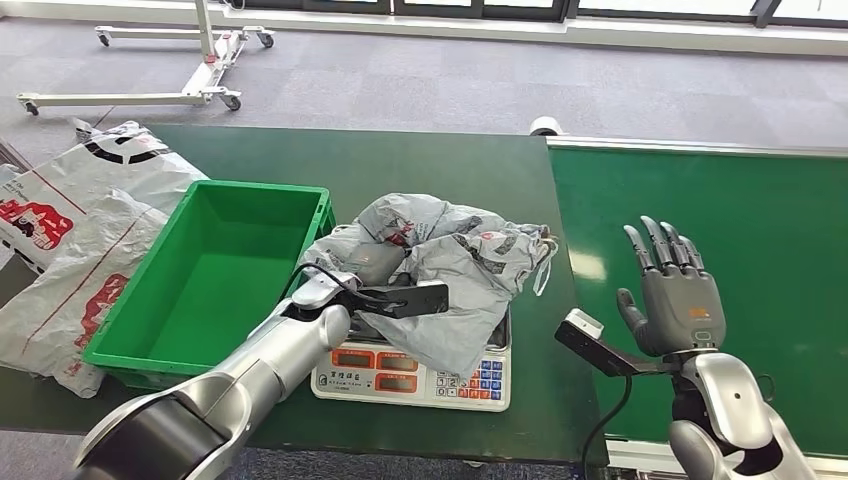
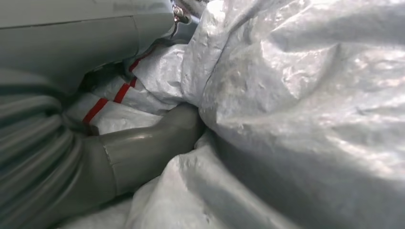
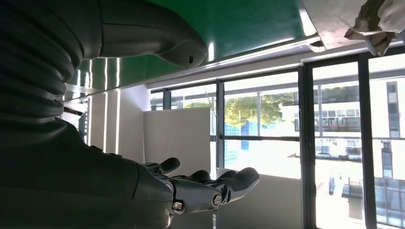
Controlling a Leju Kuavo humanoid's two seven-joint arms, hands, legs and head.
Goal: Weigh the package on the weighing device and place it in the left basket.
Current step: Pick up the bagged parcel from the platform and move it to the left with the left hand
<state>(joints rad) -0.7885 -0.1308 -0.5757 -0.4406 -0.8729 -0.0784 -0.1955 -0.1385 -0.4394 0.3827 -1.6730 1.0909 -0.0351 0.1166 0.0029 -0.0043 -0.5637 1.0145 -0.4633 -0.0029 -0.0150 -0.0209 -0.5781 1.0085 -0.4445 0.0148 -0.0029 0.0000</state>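
A crumpled grey plastic package (image 1: pixel 450 255) with red print lies on the white weighing scale (image 1: pixel 400 380) at the table's front edge. My left hand (image 1: pixel 372 265) is pushed into the package's left side and grips it; its fingers are buried in the folds. In the left wrist view the thick grey thumb (image 2: pixel 153 148) presses into a crease of the package (image 2: pixel 305 95). The green basket (image 1: pixel 215 270) stands just left of the scale. My right hand (image 1: pixel 672 292) is raised over the green belt, fingers spread and holding nothing; the right wrist view shows the hand (image 3: pixel 200 186) just as spread.
The green conveyor belt (image 1: pixel 720 200) runs along the right of the table. White plastic bags with red print (image 1: pixel 70 230) lie left of the basket. A white wheeled frame (image 1: pixel 200 70) stands on the floor behind.
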